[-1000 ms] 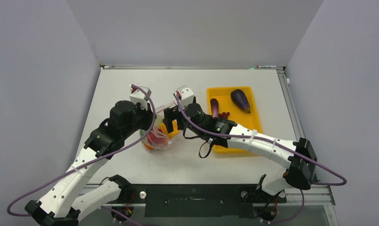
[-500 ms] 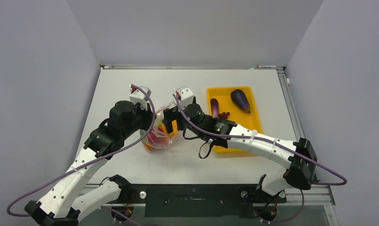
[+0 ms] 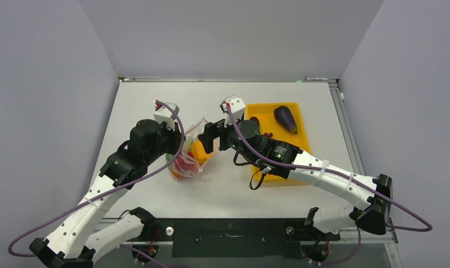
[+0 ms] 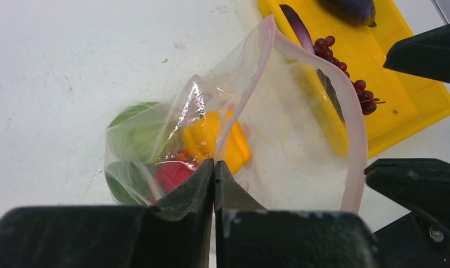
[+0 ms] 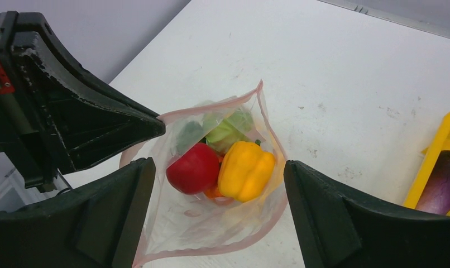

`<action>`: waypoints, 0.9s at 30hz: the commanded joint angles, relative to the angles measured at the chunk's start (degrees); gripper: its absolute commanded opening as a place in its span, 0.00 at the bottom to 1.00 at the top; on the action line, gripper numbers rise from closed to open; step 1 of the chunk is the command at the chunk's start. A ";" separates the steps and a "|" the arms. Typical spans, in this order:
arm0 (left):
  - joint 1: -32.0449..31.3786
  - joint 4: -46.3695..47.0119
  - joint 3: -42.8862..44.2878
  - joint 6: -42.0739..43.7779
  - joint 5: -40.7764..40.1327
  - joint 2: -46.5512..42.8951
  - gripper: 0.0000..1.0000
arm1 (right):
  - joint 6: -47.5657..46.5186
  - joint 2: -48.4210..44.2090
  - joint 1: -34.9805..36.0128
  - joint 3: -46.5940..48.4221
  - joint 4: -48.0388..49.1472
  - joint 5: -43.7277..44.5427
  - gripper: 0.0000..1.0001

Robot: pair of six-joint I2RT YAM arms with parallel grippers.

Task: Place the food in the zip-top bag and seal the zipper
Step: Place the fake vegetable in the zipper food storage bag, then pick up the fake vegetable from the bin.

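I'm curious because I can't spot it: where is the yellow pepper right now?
In the right wrist view, the yellow pepper lies inside the zip-top bag, beside a red piece, left of the yellow tray.

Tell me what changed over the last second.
The right tool, open and empty, backed off to the right toward the yellow tray. The left tool stayed shut on the mouth edge of the zip-top bag. The bag and the food inside it did not move.
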 commanded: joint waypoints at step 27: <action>0.24 2.17 0.11 0.17 -0.06 0.06 0.00 | -5.98 -8.00 -18.48 -5.46 -12.13 20.70 0.83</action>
